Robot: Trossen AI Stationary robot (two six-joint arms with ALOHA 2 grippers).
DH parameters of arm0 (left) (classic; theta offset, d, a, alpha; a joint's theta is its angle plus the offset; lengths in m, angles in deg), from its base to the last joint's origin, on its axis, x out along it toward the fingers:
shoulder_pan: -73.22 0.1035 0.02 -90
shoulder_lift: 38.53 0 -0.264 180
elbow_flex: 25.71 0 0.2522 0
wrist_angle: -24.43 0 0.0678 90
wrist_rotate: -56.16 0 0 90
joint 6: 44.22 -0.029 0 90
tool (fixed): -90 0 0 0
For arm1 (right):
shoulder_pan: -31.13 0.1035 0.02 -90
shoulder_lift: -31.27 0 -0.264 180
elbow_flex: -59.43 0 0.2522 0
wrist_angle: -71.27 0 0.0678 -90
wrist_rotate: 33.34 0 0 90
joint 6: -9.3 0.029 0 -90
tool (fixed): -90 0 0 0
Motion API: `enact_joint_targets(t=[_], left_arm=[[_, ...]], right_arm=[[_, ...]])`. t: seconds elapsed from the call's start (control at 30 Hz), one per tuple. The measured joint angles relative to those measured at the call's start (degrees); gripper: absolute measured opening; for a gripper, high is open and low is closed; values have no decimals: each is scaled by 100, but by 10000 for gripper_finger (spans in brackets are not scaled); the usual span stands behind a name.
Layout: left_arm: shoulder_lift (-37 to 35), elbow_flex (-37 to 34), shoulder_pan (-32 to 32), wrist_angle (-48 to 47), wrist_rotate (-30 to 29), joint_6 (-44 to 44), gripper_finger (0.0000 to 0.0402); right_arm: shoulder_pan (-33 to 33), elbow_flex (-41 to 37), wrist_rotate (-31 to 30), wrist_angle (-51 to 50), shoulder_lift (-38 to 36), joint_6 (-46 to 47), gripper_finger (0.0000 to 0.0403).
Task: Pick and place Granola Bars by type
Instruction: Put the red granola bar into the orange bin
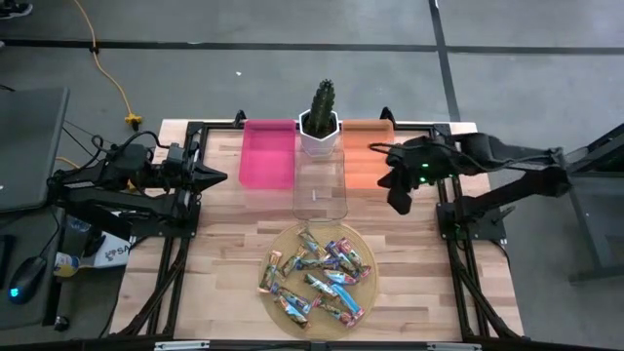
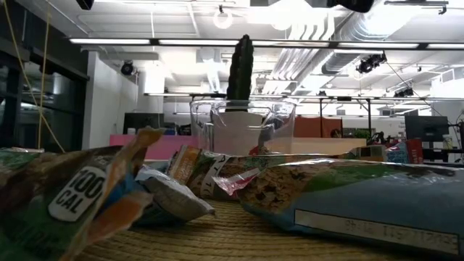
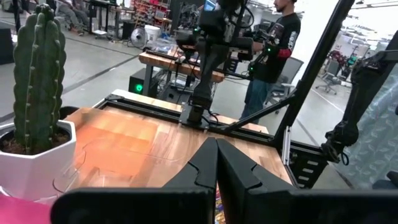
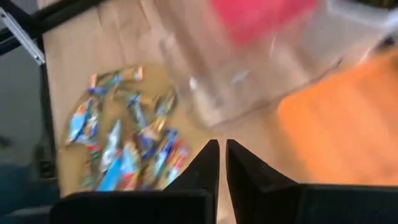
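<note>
Several granola bars in blue-red, brown-yellow and purple-silver wrappers lie in a loose heap on a round woven mat near the table's near edge. They fill the foreground of the low view and show in the right wrist view. My left gripper is shut and hovers at the table's left side, beside the pink bin. My right gripper is shut and empty, in the air at the near end of the orange bin, right of the clear bin.
A cactus in a white pot stands at the far edge between the pink and orange bins, behind the clear bin. Black frame rails run along both table sides. Bare wood lies left and right of the mat. A person stands beyond the table.
</note>
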Motion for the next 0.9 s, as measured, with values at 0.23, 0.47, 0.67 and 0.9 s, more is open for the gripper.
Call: enact_joint_targets(t=[0.23, 0.47, 0.67, 0.9], left_arm=[[0, 0, 0, 2, -2, 0, 1], [0, 0, 0, 0, -4, 0, 1], [0, 0, -2, -2, -4, -2, 1], [-2, -2, 0, -206, -4, -20, 1]], right_arm=[[334, -142, 1322, -144, 758, 815, 14], [913, -829, 1311, 214, 1235, 2188, 4], [1463, -1552, 1098, 1688, 1471, 2896, 9], [1722, -2471, 1018, 3065, 1562, 3656, 25]])
